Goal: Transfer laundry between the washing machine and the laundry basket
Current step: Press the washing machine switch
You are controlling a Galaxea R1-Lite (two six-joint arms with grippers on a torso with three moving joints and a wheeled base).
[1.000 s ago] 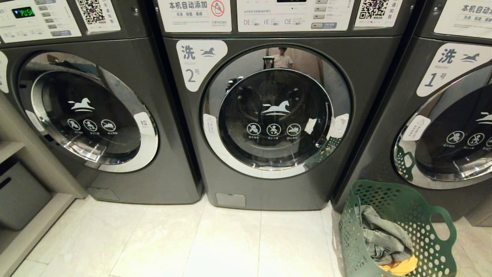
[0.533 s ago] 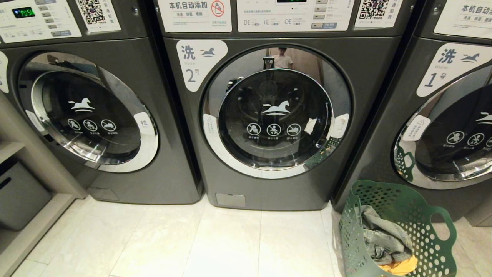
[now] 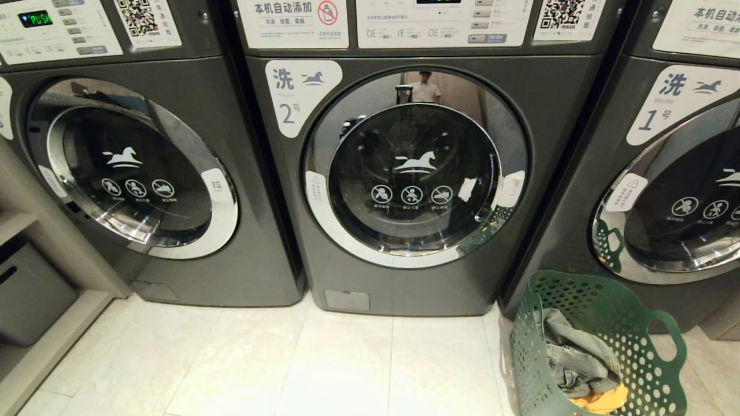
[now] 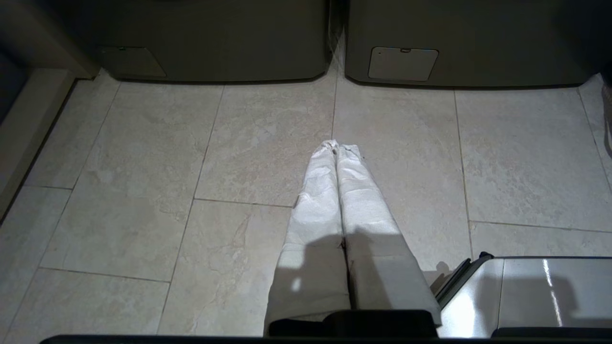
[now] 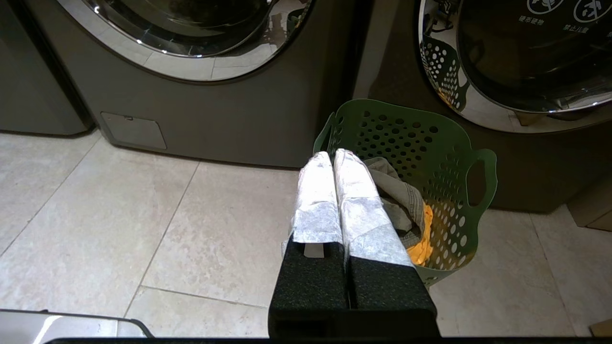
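**Start position: washer 2 shut, load sitting in basket**

Nothing is shifting between the earlier head views and the present one; washers, basket and camera are all sitting exactly where they were. You are holding the robot square to the washing machine (image 3: 404, 173) marked 2, whose chrome-rimmed door (image 3: 415, 167) is standing fully closed, so no transfer into the drum can begin until you open it.

You are keeping the laundry basket (image 3: 607, 300) on the tiled floor (image 3: 289, 364), just in front of the washer marked 1 (image 3: 665, 173) and to the right of washer 2's door, presumably so a garment needs only a short carry. Inside it, the dark grey garment (image 3: 578, 352) is lying on top, with the orange-yellow garment (image 3: 601, 398) showing beneath it. No red-pink piece is showing in any view.

You are holding the left gripper (image 4: 337, 145) low over bare floor tiles, in front of the gap between washer 2 and the unnumbered washer (image 3: 133, 167), its wrapped jaws pressed together on nothing. You are pointing the right gripper (image 5: 332, 155) toward the near rim of the basket, jaws likewise pressed together and empty, clear of the cloth. Neither arm is showing in the head view. My judgement: both arms are parked, and the door is your first job.
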